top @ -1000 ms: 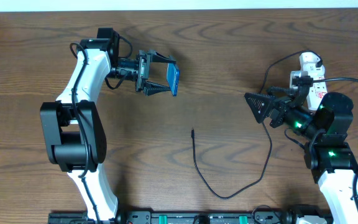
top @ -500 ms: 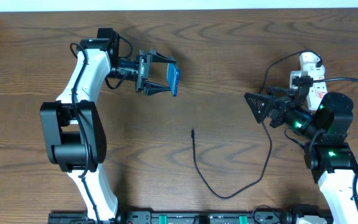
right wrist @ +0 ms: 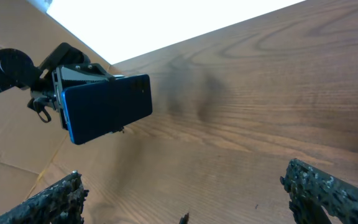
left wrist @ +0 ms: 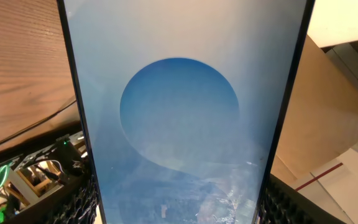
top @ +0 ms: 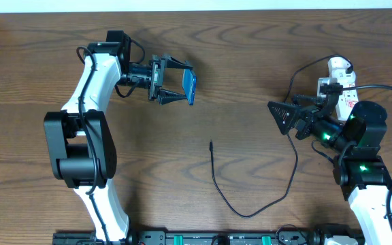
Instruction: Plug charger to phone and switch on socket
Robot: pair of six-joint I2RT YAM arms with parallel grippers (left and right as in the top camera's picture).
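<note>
No shift: slim, glossy blue phone (top: 190,86)

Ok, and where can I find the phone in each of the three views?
Overhead: the phone is left of centre, near the top, seen edge-on.
Left wrist: the phone fills the middle of the picture.
Right wrist: the phone is at upper left.
Shared landmark: the left gripper that holds it; it shows in every view.

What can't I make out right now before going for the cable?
Port of the phone: edge-on overhead, cropped by the left wrist frame, too small from the right wrist.
Switch on the socket: partly behind the right arm overhead, too small.
Tip of the charger: too small overhead to show its orientation.
</note>
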